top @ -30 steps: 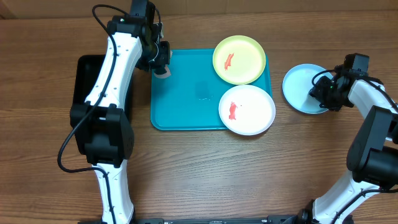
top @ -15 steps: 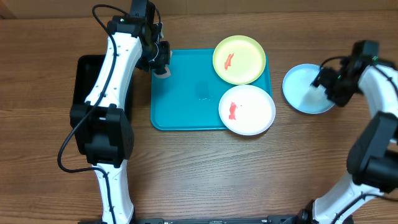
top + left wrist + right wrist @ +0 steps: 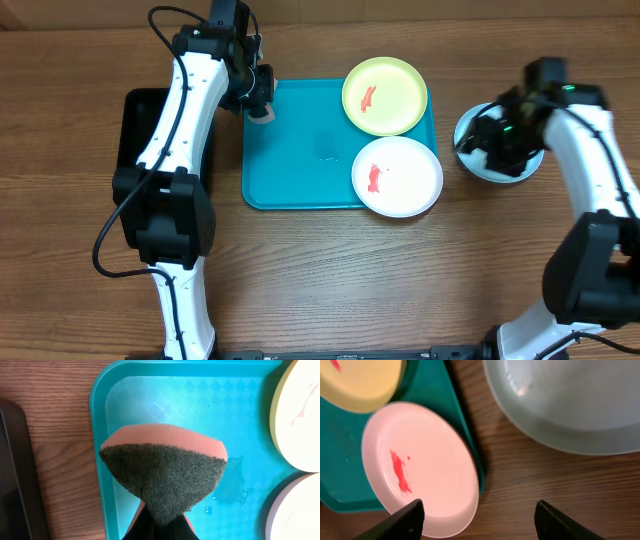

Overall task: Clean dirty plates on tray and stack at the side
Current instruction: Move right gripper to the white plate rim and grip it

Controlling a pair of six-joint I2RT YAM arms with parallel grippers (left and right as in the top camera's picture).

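The turquoise tray (image 3: 300, 150) holds the yellow-green plate (image 3: 385, 95) at its far right and the white plate (image 3: 397, 176) at its near right, each with a red-orange smear. The light blue plate (image 3: 478, 130) lies on the table right of the tray. My left gripper (image 3: 261, 108) is shut on an orange sponge with a dark scrub face (image 3: 165, 472), over the tray's far left corner (image 3: 107, 390). My right gripper (image 3: 487, 138) is open and empty above the light blue plate's left edge. In the right wrist view the white plate (image 3: 420, 465), light blue plate (image 3: 570, 400) and yellow-green plate (image 3: 360, 382) show.
A black rectangular tray (image 3: 135, 125) lies left of the turquoise tray, partly under my left arm. Water drops (image 3: 230, 490) sit on the tray floor near the sponge. Bare wood table (image 3: 330, 280) lies in front of the tray.
My right gripper has moved left from the light blue plate's right side to over its left edge, toward the tray. My left arm and the sponge have not moved.
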